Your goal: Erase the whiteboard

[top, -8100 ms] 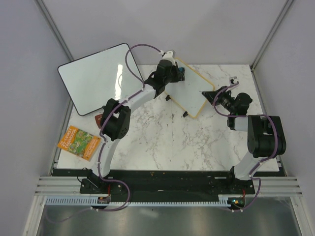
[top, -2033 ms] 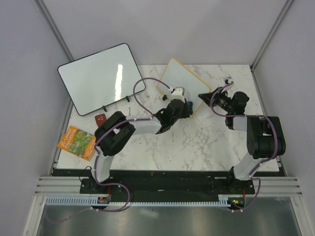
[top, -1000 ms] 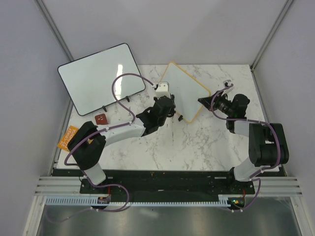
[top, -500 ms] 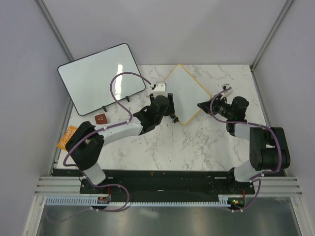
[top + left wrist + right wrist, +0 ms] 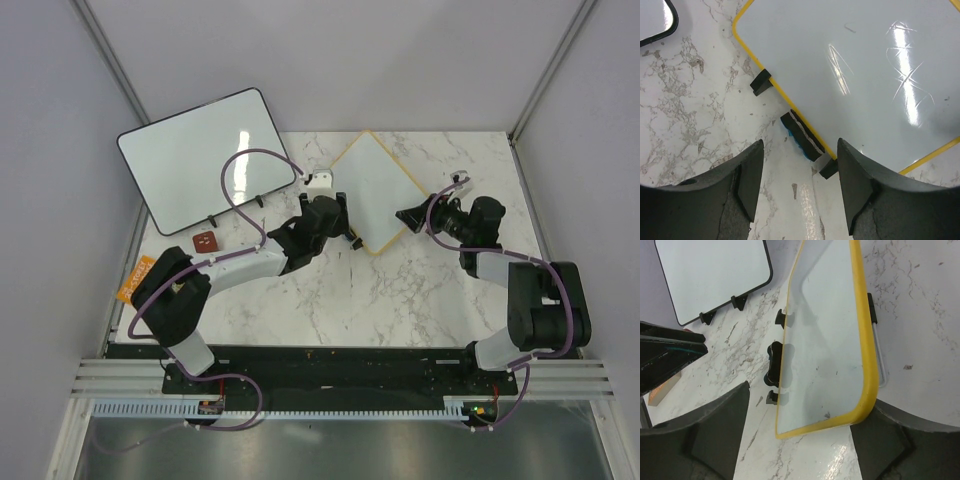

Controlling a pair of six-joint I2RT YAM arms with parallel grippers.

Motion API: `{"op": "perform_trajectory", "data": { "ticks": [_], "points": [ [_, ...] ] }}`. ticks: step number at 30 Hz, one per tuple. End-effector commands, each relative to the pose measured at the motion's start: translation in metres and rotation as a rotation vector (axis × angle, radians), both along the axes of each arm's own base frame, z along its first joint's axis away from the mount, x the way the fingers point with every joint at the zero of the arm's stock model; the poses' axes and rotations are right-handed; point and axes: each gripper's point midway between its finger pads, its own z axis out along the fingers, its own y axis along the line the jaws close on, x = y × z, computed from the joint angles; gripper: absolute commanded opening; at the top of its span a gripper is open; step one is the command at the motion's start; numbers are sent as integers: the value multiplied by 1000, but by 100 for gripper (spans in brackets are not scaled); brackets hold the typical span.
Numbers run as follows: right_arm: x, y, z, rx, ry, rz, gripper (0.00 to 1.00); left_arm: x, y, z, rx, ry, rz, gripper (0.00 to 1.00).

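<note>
The whiteboard [image 5: 375, 188], white with a yellow-tan frame and no dark writing, rests at the back middle of the marble table. The left wrist view shows its frame edge [image 5: 790, 102] with two black feet. A black and blue eraser [image 5: 801, 136] lies on the table against that edge. My left gripper [image 5: 340, 218] is open just short of the eraser, holding nothing [image 5: 800, 200]. My right gripper [image 5: 408, 216] is open at the board's right corner [image 5: 860, 407], with that corner close to one finger [image 5: 805, 450].
A larger black-framed whiteboard [image 5: 200, 160] leans at the back left, overhanging the table edge. A small red block [image 5: 206, 241] and an orange booklet [image 5: 135, 280] lie near the left edge. A thin metal wire stand [image 5: 881, 357] sits behind the small board.
Both grippers have opened. The left one let go of the eraser, which now lies by the board's edge, and drew back a little. The right one released the board's corner.
</note>
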Motion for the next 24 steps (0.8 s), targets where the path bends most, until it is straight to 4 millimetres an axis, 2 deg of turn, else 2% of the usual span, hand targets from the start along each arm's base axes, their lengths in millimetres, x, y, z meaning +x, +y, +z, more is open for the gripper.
{"op": "perform_trajectory", "data": {
  "ticks": [1, 2, 13, 19, 24],
  "points": [
    [1, 0, 15, -22, -69, -5, 87, -1, 3, 10, -10, -15, 0, 66],
    [1, -1, 14, -24, -68, -6, 98, -2, 4, 8, -9, -11, -1, 65],
    [12, -20, -4, -87, 15, -131, 98, -5, 14, 0, -4, 1, 23, 65],
    [13, -38, 0, -122, 10, -244, 98, -7, 16, -6, 4, 12, 21, 64],
    [6, -43, 17, -110, -63, -287, 98, -6, 9, -19, 23, 37, -9, 59]
  ]
}}
